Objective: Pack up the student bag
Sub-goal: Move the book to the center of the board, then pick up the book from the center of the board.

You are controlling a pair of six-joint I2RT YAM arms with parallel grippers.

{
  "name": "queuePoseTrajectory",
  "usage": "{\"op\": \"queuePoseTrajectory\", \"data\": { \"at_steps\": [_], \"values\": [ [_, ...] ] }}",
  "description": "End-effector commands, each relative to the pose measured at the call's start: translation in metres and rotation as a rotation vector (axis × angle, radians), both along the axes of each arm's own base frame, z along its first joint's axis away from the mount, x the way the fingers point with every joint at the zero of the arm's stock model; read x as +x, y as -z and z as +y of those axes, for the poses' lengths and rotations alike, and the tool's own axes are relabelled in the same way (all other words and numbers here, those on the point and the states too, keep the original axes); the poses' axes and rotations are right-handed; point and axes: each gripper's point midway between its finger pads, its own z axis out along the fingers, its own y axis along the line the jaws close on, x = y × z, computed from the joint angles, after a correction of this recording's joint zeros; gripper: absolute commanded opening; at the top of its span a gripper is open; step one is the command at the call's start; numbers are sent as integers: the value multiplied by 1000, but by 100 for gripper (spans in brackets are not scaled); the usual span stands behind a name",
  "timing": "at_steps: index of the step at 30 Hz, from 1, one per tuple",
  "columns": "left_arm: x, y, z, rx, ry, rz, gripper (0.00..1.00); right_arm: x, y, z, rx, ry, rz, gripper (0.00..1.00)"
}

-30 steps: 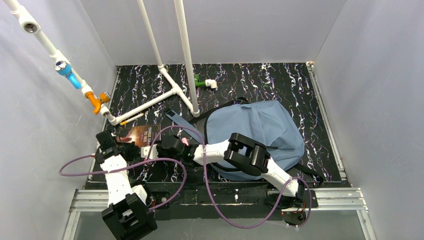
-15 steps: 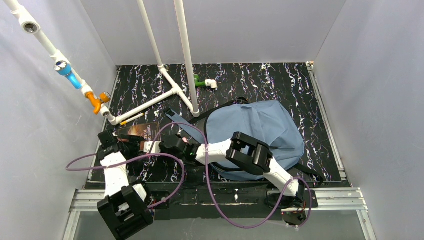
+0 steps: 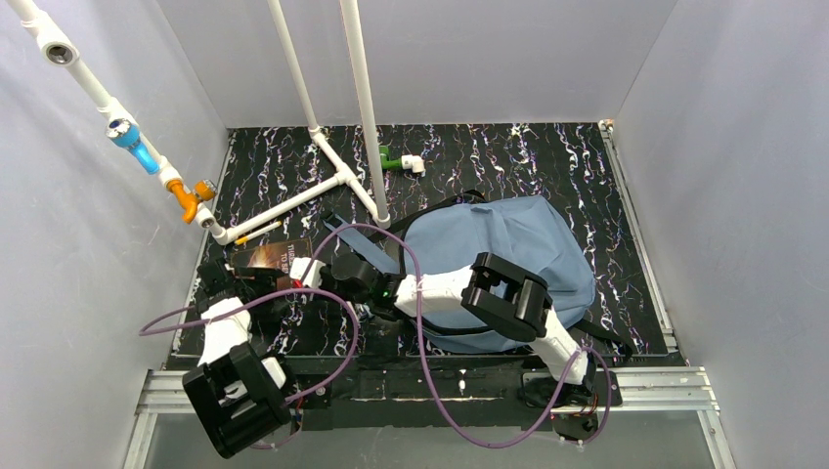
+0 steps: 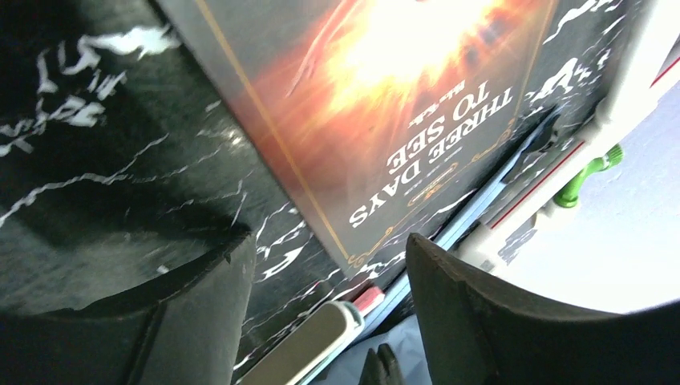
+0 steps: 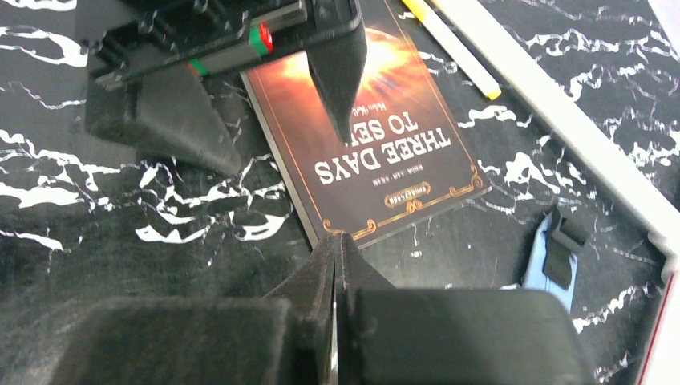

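Top external: bag (image 3: pixel 518 239) right of jaws.

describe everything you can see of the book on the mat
The book is thin and closed, lying flat, cover up, on the black marbled mat left of the student bag. Its dark brown cover has an orange glow, a gold border and the pale title THREE DAYS TO SEE. The open left gripper hangs over one end; the shut right gripper points at a corner. Contact with either is unclear.
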Motion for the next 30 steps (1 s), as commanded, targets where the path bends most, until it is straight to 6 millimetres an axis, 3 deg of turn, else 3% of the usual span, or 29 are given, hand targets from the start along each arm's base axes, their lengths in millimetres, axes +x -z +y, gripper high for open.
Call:
{"op": "queuePoseTrajectory", "data": {
  "at_steps": [1, 4, 8, 11, 13, 17, 20, 23, 26, 30],
  "values": [
    [11, 7, 10, 7, -53, -15, 64, 9, -34, -11, 86, 61, 12, 7],
    [24, -1, 16, 21, -86, -81, 56, 7, -32, -13, 80, 58, 18, 10],
    [34, -6, 29, 66, -143, -143, 33, 7, -33, -13, 92, 62, 30, 13],
    [36, -7, 33, 79, -167, -164, 22, 5, -33, -10, 92, 51, 33, 17],
    [38, -9, 35, 81, -174, -170, 16, 6, -32, -9, 88, 43, 20, 25],
    [37, -21, 41, 125, -177, -167, 3, 7, -26, -5, 66, 3, -58, 54],
    [34, -24, 45, 159, -175, -148, 0, 15, -21, -1, 35, -1, -149, 78],
    [37, -28, 46, 159, -155, -146, 0, 30, -24, 4, 34, 40, -227, 90],
    [40, -30, 45, 152, -146, -147, 0, 36, -20, 10, -4, 1, -352, 97],
    [42, -33, 44, 150, -132, -151, 0, 46, -9, 23, -65, -47, -439, 98]
  ]
}}
